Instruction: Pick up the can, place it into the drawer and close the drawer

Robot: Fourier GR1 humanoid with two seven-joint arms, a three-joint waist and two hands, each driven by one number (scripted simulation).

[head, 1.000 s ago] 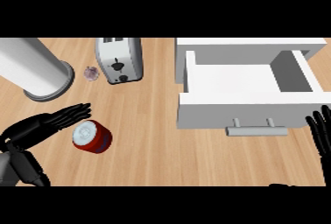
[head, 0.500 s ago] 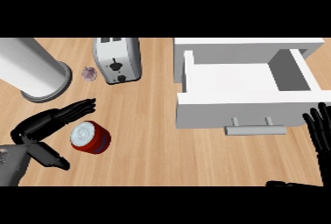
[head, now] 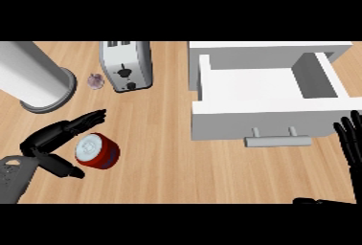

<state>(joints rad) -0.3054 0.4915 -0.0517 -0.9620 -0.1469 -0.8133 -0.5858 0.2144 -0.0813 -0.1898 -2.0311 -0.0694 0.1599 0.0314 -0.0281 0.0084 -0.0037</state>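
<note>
On the light wooden counter (head: 163, 162), low at your left, you can see the short red can with a silver-white top (head: 97, 150) standing upright, well apart from the drawer. The robot's black left hand (head: 46, 143) sits just beside the can on its left. Its fingers (head: 81, 122) stretch out nearly straight past the can's upper edge, and the thumb (head: 65, 169) points out below it. The can therefore lies in the gap between them, with nothing curled round it. You cannot tell whether the palm touches the can's side.

The white box-shaped drawer (head: 268, 115) stands pulled out at the upper right, and its grey bar handle (head: 278, 140) faces the robot. The black right hand (head: 350, 143) rests at the right edge beside that handle, fingers straight and upward, holding nothing.

Farther back you have a silver toaster (head: 127, 64), a small purplish object (head: 96, 81) just left of it, and a tall grey cylinder (head: 32, 72) at the far left.
</note>
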